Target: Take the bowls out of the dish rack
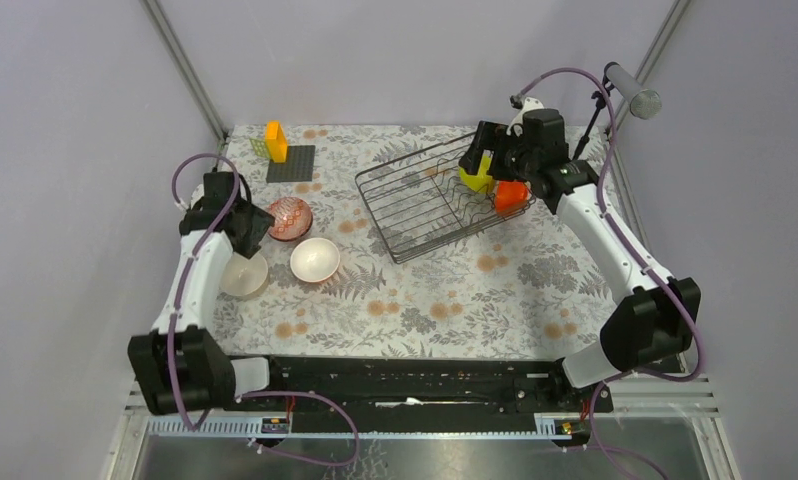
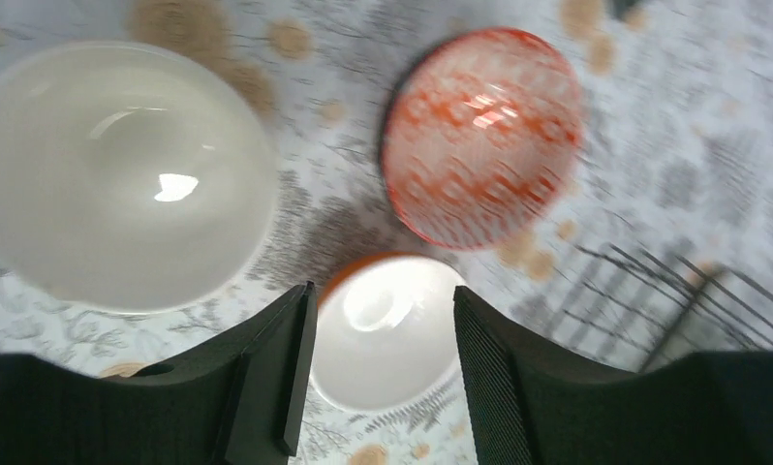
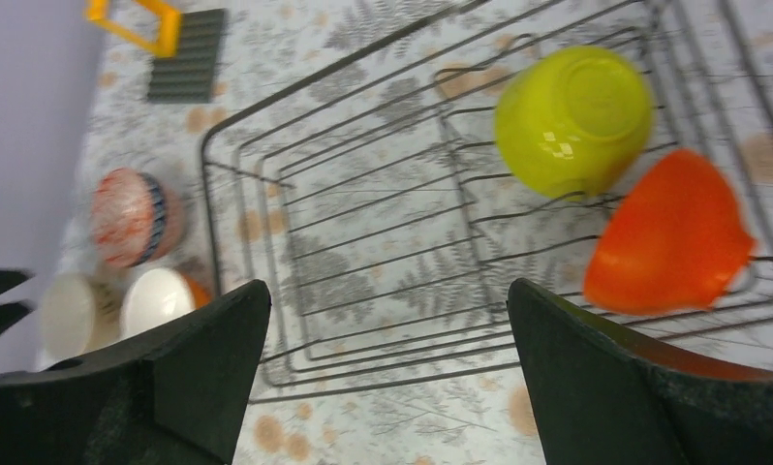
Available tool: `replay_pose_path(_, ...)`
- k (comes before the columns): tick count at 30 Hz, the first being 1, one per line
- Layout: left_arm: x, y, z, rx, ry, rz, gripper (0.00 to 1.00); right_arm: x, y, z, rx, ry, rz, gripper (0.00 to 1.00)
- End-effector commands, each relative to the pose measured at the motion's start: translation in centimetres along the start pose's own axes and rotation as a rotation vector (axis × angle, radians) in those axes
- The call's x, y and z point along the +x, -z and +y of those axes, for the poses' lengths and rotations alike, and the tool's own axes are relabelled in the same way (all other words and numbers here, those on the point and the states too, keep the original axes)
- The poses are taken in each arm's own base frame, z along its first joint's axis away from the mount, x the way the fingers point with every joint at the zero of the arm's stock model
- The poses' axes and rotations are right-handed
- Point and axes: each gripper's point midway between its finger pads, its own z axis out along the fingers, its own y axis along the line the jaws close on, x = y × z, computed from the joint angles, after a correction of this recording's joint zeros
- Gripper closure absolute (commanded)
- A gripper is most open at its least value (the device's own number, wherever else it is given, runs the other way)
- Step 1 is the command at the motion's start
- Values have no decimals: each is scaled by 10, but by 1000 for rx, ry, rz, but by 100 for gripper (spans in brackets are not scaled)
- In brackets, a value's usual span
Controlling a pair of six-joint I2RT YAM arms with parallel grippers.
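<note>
Nearest the arm bases, the fern-printed table [image 1: 445,300] held 3 bowls at its left. The left wrist view showed them from above: a glossy beige bowl [image 2: 121,174] upright, a white-lined orange bowl [image 2: 387,334] upright beside it, and a red-patterned bowl [image 2: 484,136] upright just beyond. The left claw [image 2: 384,289] hovered over them with its ribbed black fingers apart and nothing gripped; the white-lined bowl only showed through the gap below. In the overhead view that arm hid part of the beige bowl. Only the right wrist view showed a blue band at the patterned bowl's edge; whether that was another bowl beneath could not be told.

Farther back, the dark wire dish rack [image 1: 430,205] sat askew on the table, with wavy dividers inside. At its far right end a yellow-green bowl [image 3: 572,121] and an orange bowl [image 3: 668,237] leaned bottoms-up, side by side. The right claw [image 3: 387,289] hung above the rack, fingers spread wide, holding nothing. At the far left, an orange block [image 1: 275,140] stood on a dark ribbed plate [image 1: 293,165].
</note>
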Motion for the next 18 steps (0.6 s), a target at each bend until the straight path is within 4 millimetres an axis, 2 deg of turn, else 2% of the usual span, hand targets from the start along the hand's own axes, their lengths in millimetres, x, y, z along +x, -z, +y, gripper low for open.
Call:
replay_pose_path(1, 12, 44, -63, 417, -103, 9, 38, -11, 1, -28, 251, 110, -22, 0)
replay_pose_path(4, 39, 80, -98, 723, -211, 65, 33, -7, -4, -46, 409, 177, -9, 0)
replay_pose_path(8, 68, 119, -126, 995, -322, 120, 25, -4, -10, -68, 564, 200, 21, 0)
replay_pose_path(13, 106, 143, -140, 1169, -413, 193, 16, -2, -12, -87, 675, 213, 36, 0)
replay_pose_path(18, 145, 172, -147, 1381, -498, 218, 2, -3, -14, -99, 746, 231, 32, 0)
